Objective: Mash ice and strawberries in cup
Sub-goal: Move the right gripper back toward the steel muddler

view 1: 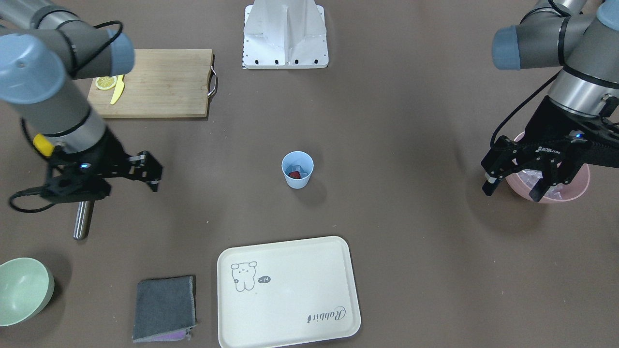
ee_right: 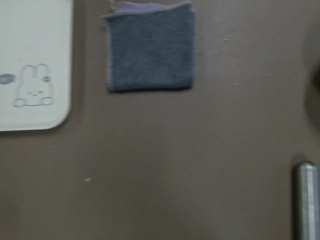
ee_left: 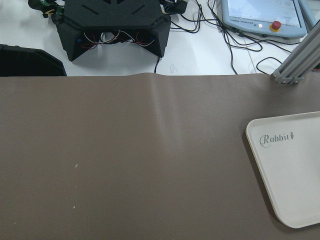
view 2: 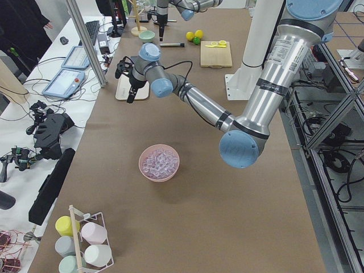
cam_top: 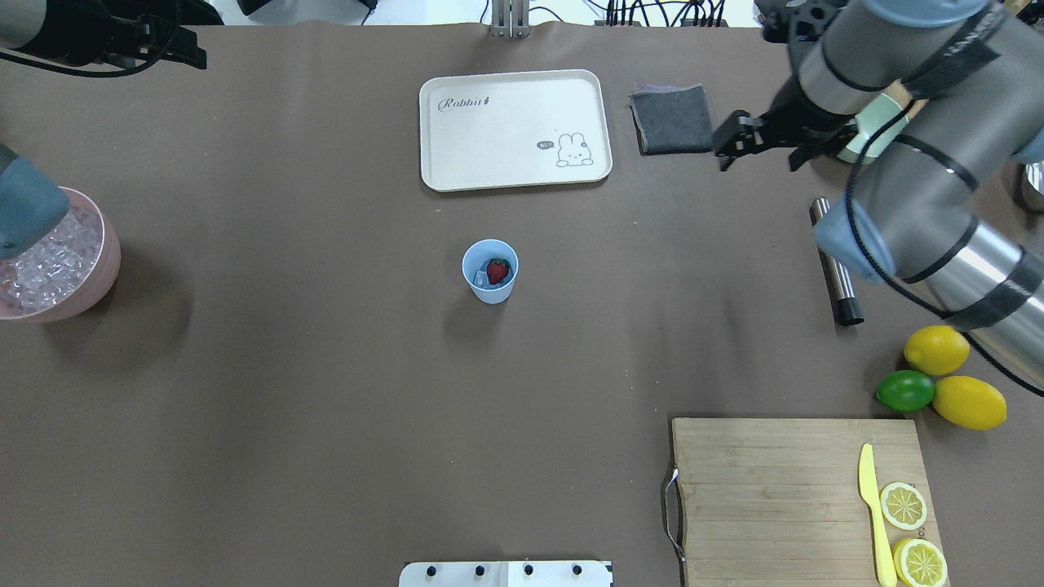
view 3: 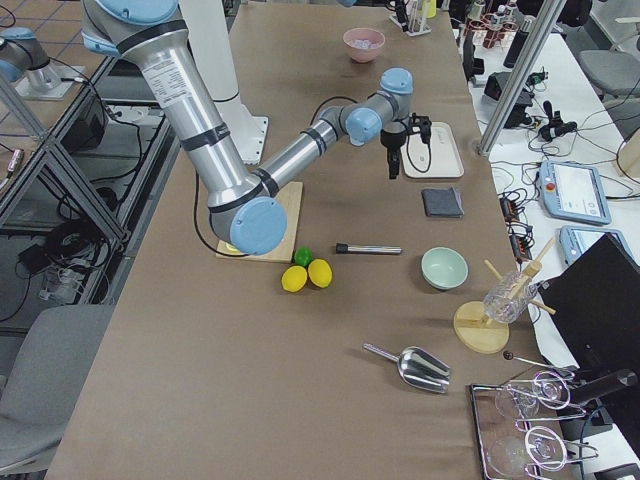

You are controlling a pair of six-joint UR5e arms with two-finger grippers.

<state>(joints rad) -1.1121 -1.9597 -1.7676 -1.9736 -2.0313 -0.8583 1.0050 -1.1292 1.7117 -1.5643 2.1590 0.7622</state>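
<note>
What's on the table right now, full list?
cup: 1, light blue, centre
strawberry: 1, red, in cup
pink bowl: 1, left end
ice: clear; some in cup, many in pink bowl
tray: 1, cream, beyond cup
cloth: 1, grey, beside tray
green bowl: 1, pale, past cloth
rod: 1, metal, right side
lemons: 2, yellow, by board
lime: 1, green, with lemons
board: 1, wood; yellow knife, 2 lemon slices on it
left gripper: open, raised
right gripper: open, raised near cloth

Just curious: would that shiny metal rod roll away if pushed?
Probably: the metal rod is round and lies on its side on the flat table, so a sideways push likely rolls it. Its polished surface may be slippery to grip.
</note>
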